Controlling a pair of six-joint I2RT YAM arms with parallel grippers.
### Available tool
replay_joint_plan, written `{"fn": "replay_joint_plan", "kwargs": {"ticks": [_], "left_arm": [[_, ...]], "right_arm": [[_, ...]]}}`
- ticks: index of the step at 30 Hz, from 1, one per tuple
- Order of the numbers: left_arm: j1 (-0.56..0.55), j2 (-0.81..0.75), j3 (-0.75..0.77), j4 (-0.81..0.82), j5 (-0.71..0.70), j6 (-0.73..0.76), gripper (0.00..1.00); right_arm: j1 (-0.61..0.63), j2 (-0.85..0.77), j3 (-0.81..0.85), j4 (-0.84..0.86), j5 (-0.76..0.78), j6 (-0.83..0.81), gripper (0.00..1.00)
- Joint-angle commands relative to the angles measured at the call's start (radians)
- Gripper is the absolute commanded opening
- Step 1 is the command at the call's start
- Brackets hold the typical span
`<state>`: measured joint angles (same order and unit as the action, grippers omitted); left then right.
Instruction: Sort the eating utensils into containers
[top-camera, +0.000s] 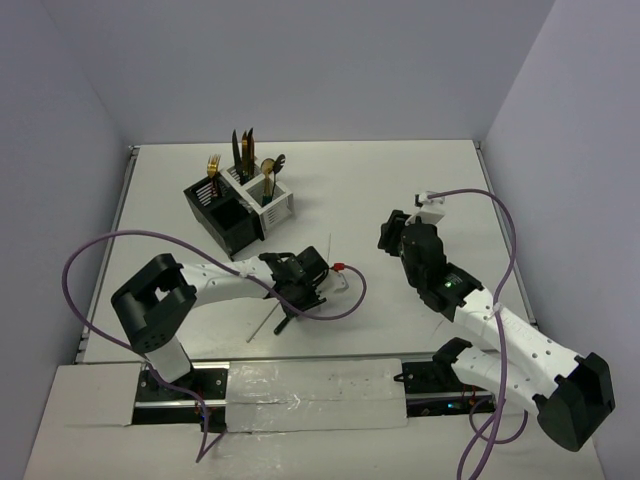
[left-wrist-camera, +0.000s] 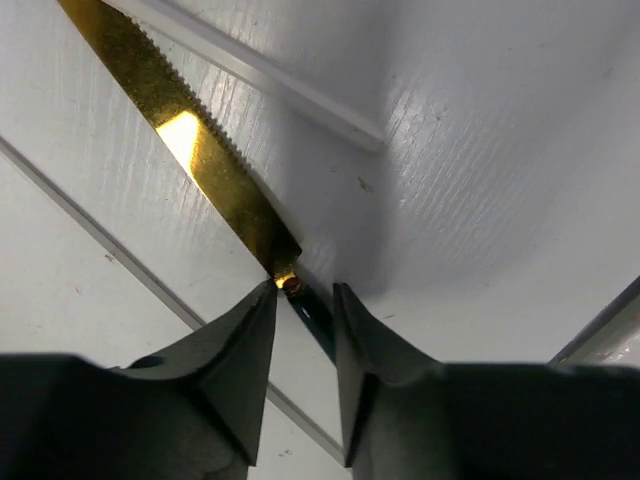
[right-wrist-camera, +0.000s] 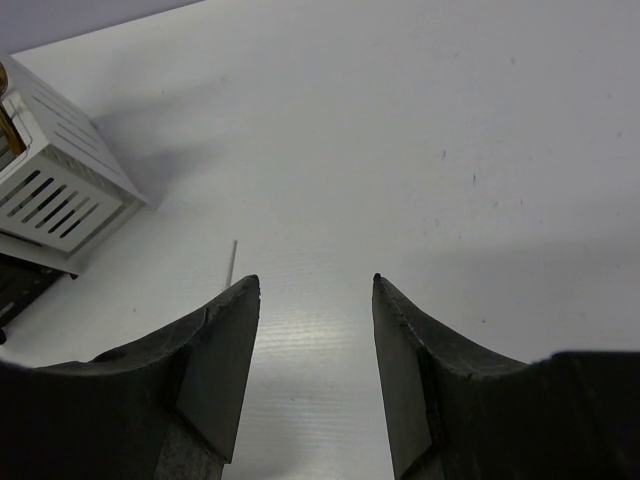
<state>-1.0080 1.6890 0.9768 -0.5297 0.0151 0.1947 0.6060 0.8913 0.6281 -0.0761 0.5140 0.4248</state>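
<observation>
Toward the left of the desk, the black caddy and the white caddy are seen joined side by side. A gold fork and other utensils stand upright in them. Just in front of the caddies, the left gripper is set low at the desk. Its fingers are narrowly parted astride the neck of a gold serrated knife, which lies flat near a pale chopstick. Further right, the right gripper is held wide apart above the desk, well away from the caddies.
</observation>
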Motion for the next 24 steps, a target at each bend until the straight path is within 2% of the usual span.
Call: {"fn": "replay_joint_plan", "kwargs": {"ticks": [1,2,6,10,13,14,15,19,20,24], "left_arm": [[-0.001,0.040,-0.013,0.011,-0.024,0.006,0.35],[-0.001,0.037,-0.012,0.011,-0.024,0.005,0.31],[-0.001,0.026,-0.004,0.011,-0.024,-0.005,0.28],[-0.001,0.032,0.013,0.011,-0.024,-0.020,0.20],[-0.001,0.037,0.022,0.013,-0.024,-0.026,0.10],[-0.001,0.035,0.026,0.014,-0.024,-0.028,0.04],[0.000,0.032,0.029,0.017,-0.024,-0.028,0.01],[0.005,-0.046,0.037,0.034,-0.024,-0.021,0.00],[0.008,-0.069,0.040,0.051,-0.024,-0.021,0.00],[0.052,-0.211,0.068,0.105,-0.024,-0.044,0.00]], "right_arm": [[-0.008,-0.014,0.005,0.013,0.030,-0.012,0.56],[-0.006,-0.015,0.005,0.013,0.032,-0.011,0.56],[-0.006,-0.025,0.007,0.015,0.034,-0.014,0.56],[-0.006,-0.028,0.002,0.016,0.026,-0.008,0.56],[-0.012,0.001,-0.002,0.016,0.004,0.011,0.58],[-0.021,0.038,0.002,-0.016,-0.003,0.025,0.61],[-0.063,0.063,0.010,-0.036,-0.018,0.037,0.61],[-0.167,0.221,0.073,-0.116,-0.247,0.060,0.61],[-0.172,0.268,0.081,-0.131,-0.258,0.061,0.61],[-0.173,0.285,0.081,-0.096,-0.273,0.068,0.61]]}}
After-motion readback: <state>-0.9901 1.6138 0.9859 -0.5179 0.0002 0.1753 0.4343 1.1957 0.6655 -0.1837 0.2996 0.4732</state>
